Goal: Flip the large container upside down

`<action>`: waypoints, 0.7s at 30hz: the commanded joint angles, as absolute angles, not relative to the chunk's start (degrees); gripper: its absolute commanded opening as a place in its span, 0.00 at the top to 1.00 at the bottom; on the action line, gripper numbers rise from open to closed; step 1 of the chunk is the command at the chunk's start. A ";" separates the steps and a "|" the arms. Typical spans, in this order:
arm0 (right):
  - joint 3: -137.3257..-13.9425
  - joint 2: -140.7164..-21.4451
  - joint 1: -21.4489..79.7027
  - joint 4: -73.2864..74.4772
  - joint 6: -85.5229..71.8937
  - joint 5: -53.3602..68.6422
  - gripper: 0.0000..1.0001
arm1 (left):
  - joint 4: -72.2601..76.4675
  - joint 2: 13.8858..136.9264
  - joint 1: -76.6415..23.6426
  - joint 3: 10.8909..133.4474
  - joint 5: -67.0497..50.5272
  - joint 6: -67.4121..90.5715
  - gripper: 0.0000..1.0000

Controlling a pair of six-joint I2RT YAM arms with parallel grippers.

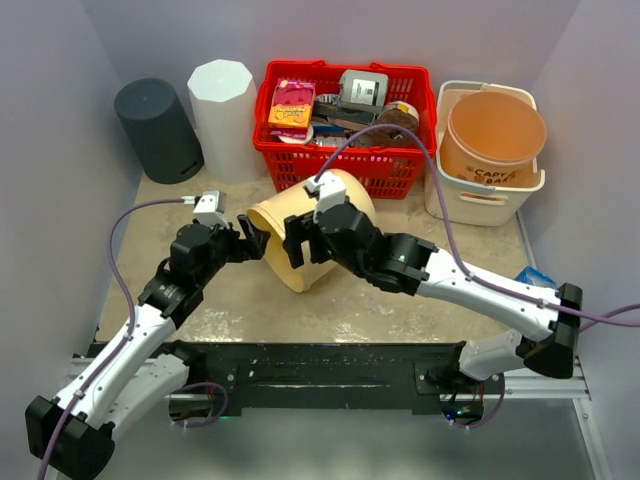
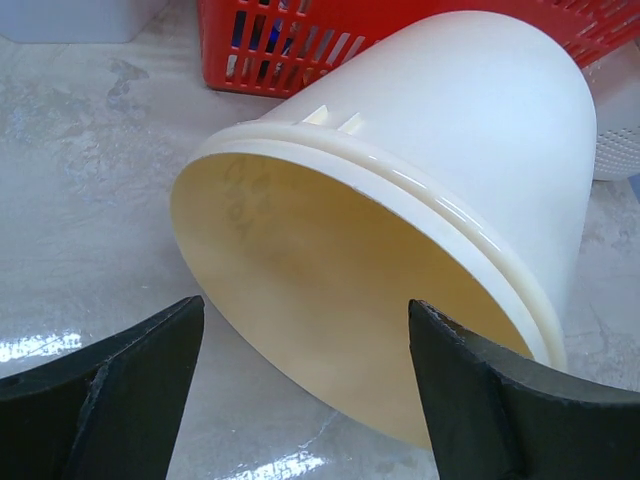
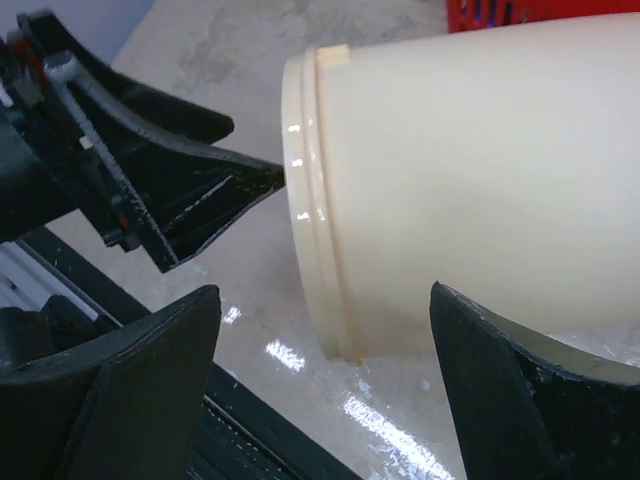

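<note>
The large container (image 1: 355, 195) is a cream plastic bucket lying on its side on the table, its mouth turned toward the left arm. In the left wrist view the large container (image 2: 460, 130) shows its hollow inside, and my left gripper (image 2: 305, 320) stands open just in front of the lower rim without touching it. My left gripper (image 1: 255, 240) is at the mouth's left edge. My right gripper (image 1: 305, 240) hovers open over the rim end. In the right wrist view the large container (image 3: 480, 170) lies beyond my open right gripper (image 3: 325, 292), with the left gripper's fingers (image 3: 200, 190) close to the rim.
Right behind the container stands a red basket (image 1: 400, 175) full of packets. A white tub (image 1: 485, 200) holding an orange bucket (image 1: 495, 130) is at the back right. A dark grey cylinder (image 1: 158, 130) and a white faceted bin (image 1: 224, 115) stand at the back left.
</note>
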State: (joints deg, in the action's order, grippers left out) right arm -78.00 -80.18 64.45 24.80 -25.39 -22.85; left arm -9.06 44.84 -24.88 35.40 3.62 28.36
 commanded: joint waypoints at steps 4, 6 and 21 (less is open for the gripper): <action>-76.82 -74.01 54.77 26.45 -28.65 -29.27 0.11 | -2.39 40.52 -25.14 37.27 0.27 31.20 0.12; -75.33 -72.87 49.15 25.15 -28.83 -25.94 0.11 | -1.32 40.69 -25.14 37.44 -2.19 32.07 0.12; -72.95 -83.66 30.06 13.45 -25.67 -9.41 0.07 | 9.23 59.05 -25.14 42.44 -14.58 31.83 0.11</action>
State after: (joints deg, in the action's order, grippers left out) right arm -72.90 -81.91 33.04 19.44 -27.18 -15.33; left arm 5.74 55.72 -24.88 38.02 -11.29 33.45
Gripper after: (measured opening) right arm 0.925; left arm 0.899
